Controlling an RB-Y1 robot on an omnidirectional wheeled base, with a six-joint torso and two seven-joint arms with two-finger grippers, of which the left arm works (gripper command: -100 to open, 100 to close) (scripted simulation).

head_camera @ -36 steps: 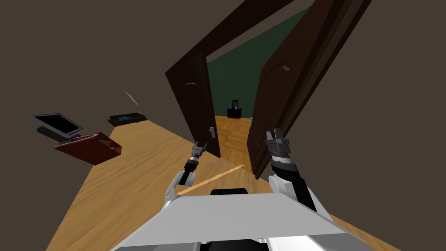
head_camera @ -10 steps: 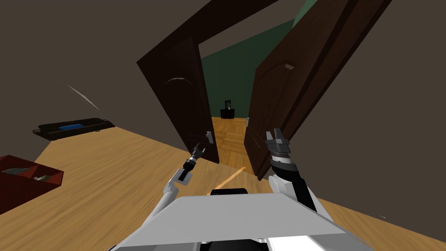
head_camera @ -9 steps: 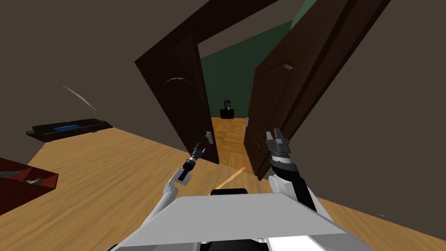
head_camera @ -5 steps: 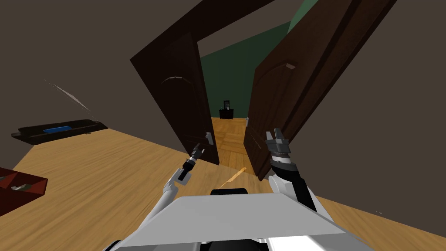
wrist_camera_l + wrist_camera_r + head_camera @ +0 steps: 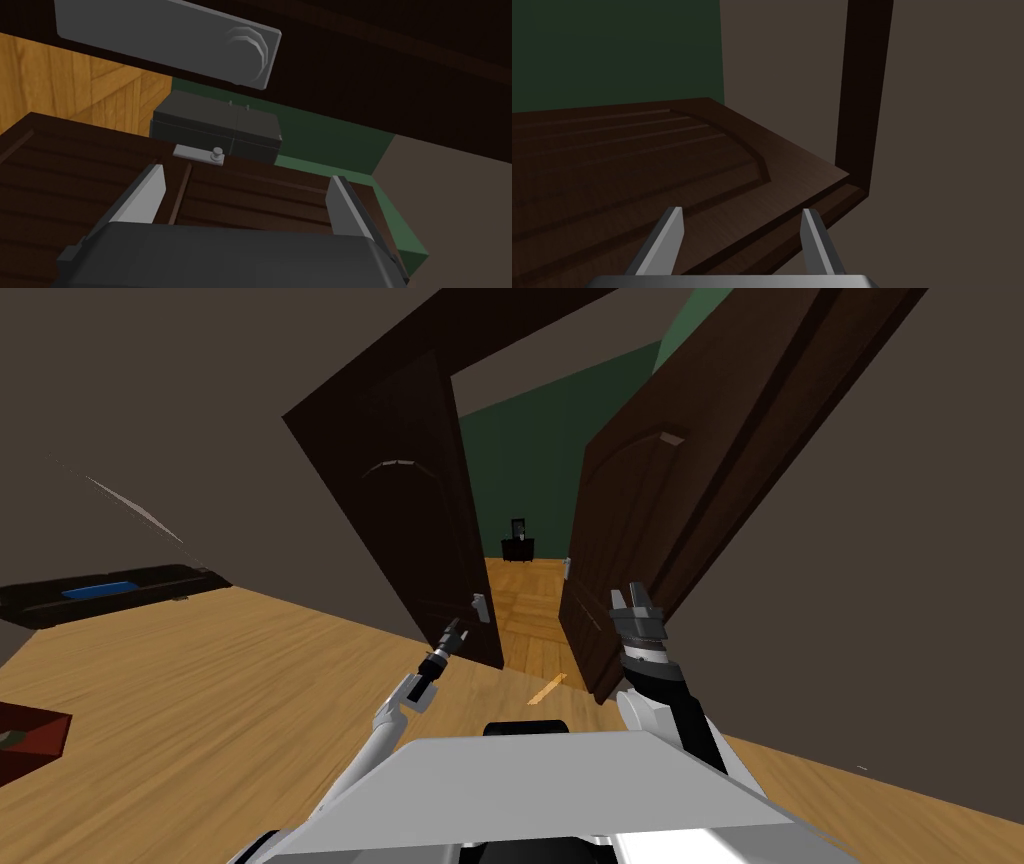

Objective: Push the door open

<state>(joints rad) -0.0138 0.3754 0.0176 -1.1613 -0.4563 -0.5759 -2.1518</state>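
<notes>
- Dark wood left door leaf [image 5: 400, 518] at 11 o'clock and right door leaf [image 5: 640, 528] at 1 o'clock, both ajar w/ a gap at 12
- L arm stretched fwd – left gripper [image 5: 455, 633] at 11 o'clock, fingers spread, tips just beside the grey handle [image 5: 480, 607], prob. because the free edge gives best leverage
- R forearm raised near upright – right gripper [image 5: 632, 594] at 1 o'clock, fingers spread, close to right door leaf's face, likely poised to push
</notes>
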